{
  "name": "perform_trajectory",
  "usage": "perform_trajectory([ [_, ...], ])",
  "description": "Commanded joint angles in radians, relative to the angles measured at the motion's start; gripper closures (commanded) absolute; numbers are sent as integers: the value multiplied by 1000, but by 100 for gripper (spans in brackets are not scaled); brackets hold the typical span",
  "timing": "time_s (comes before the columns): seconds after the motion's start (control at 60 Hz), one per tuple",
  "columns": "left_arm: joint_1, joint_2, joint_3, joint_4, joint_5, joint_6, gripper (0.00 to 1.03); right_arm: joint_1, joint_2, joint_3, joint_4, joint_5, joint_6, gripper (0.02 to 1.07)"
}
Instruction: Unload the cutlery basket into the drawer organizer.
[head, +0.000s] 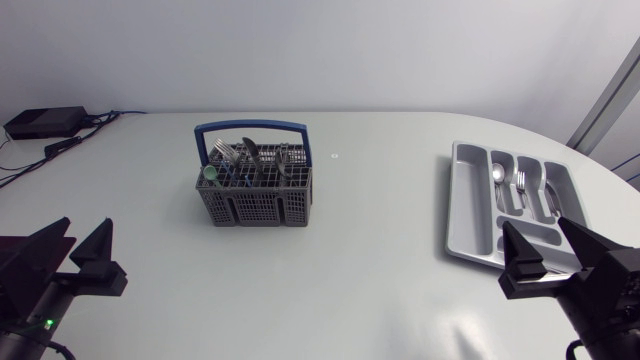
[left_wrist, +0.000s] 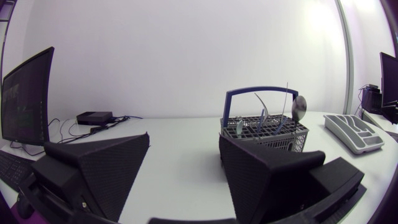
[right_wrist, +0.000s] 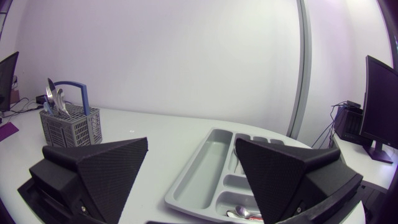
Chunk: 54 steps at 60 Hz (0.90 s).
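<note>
On the table (head: 380, 250): cutlery basket (head: 255, 205) loaded, both grippers empty

The drawer organizer (head: 470, 215) lies flat at 3 o'clock, close to the right gripper (head: 537, 235), presumably for that arm to fill. The cutlery basket stands upright at 10 o'clock, nearer the left gripper (head: 85, 235). Its cutlery (head: 250, 152) stands heads up, offering graspable ends. Both grippers hover at 4 and 8 o'clock, fingers spread wide, holding nothing. A spoon (head: 498, 175) and fork (head: 520, 183) lie in the organizer's compartments.

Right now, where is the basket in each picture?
Head view: basket left of middle, tray at right.
Left wrist view: basket ahead of the left tool, tray farther off.
Right wrist view: basket far off, tray just ahead of the right tool.
Shared landmark: the tray.
</note>
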Motion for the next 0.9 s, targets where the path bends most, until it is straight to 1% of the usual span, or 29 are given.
perform_trajectory([
  [0.0, -2, -8, -16, -3, -8, -18, 4, 8, -5, -20, 10, -3, 25, 6],
  [0.483, -2, -8, -7, 1, -8, 0, 4, 8, -8, -18, 20, -1, 25, 6],
  [0.733, -19, 4, 96, -58, -7, 2, 4, 35, -4, 47, -13, 6, 23, 6],
  [0.883, -25, 101, 179, -82, -7, -1, 4, 35, 44, 106, -16, 3, 22, 6],
])
